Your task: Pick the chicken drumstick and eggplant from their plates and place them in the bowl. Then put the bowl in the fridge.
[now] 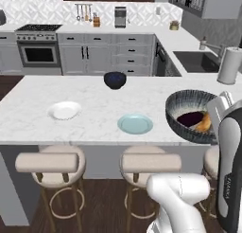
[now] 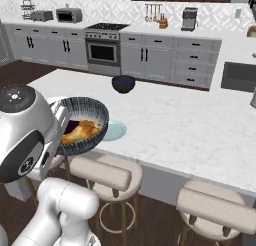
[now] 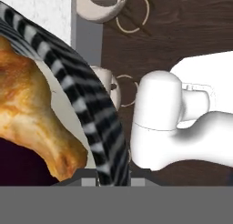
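Both items, chicken drumstick (image 3: 32, 114) and eggplant (image 1: 190, 118), are in the bowl (image 1: 182, 106); gripper (image 3: 112, 180) pinches its rim. You're on transport: keep it level toward the fridge.

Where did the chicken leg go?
The chicken leg lies inside the striped bowl, beside the eggplant, at the right of the left base view, past the teal plate.

Grey-blue striped bowl (image 1: 182, 114), golden-orange chicken drumstick (image 3: 32, 123), dark purple eggplant (image 1: 190, 118)
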Motion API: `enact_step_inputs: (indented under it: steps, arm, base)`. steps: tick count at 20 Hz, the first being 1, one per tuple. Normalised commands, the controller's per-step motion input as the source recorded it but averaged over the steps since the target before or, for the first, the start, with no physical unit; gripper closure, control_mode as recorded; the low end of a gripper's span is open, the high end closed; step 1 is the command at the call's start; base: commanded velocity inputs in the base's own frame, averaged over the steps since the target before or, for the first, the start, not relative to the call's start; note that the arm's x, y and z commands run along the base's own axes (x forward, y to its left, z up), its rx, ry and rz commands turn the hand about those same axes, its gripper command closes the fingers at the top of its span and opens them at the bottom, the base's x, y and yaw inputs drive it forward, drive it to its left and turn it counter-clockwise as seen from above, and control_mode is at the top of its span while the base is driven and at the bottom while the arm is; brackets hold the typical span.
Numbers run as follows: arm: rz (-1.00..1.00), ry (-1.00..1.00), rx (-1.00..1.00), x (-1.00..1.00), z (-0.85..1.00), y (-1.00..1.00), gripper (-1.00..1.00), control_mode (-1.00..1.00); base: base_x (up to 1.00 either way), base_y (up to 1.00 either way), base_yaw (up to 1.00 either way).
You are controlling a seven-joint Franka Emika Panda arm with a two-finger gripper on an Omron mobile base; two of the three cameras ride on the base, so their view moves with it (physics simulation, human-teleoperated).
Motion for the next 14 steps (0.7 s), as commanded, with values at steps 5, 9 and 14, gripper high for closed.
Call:
enact_step_inputs:
  steps: [5, 9, 14]
  arm:
    - [0.00, 0.00, 0.00, 0.00, 0.00, 0.00, 1.00, 1.00]
    - [0.00, 0.00, 0.00, 0.00, 0.00, 0.00, 1.00, 1.00]
    - [0.00, 0.00, 0.00, 0.00, 0.00, 0.00, 1.00, 1.00]
  base:
    - [0.01, 1.00, 0.17]
    - [0.09, 1.00, 0.01]
    - [0.00, 1.00, 0.00]
